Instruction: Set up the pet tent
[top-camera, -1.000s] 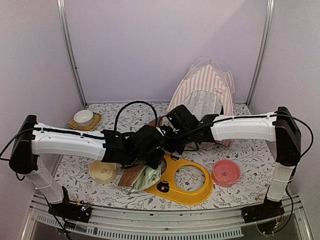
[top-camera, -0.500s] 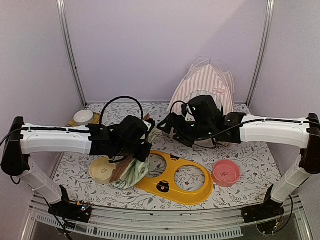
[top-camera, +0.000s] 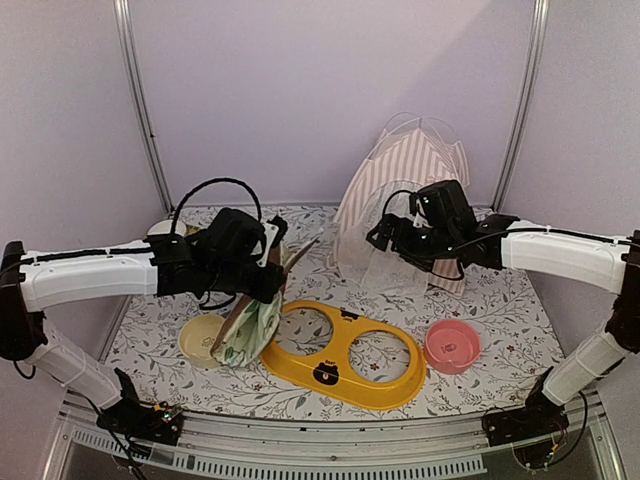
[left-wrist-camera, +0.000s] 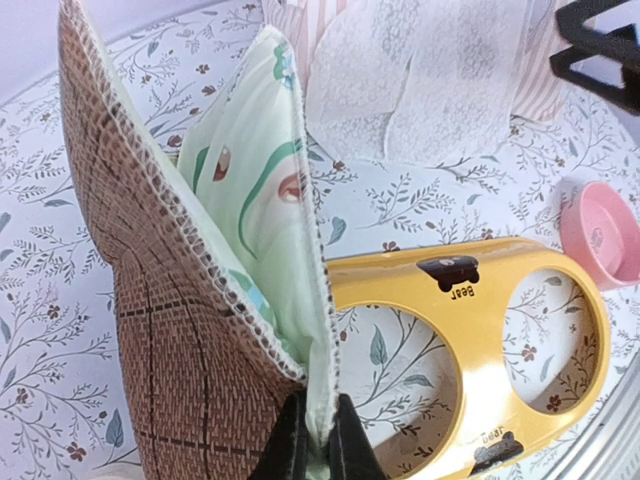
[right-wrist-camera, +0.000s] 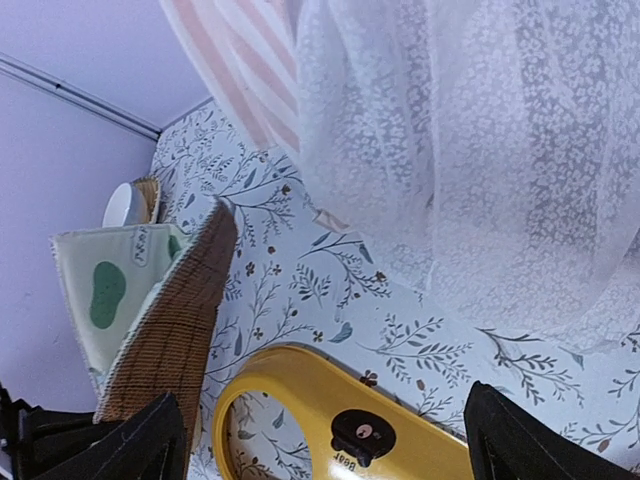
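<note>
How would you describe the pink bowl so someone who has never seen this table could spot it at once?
On the floral-patterned table, find the yellow two-hole bowl stand at front centre. Just off its right end, on the robot's right, sits a small round pink bowl. It is the only pink dish; the cream bowl sits at the stand's left end.

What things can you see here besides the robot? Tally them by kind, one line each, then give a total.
Bowls: 3 (pink bowl, cream bowl, white bowl)
Mat: 1
Tent: 1
Stand: 1
Coaster: 1
Total: 7
</note>
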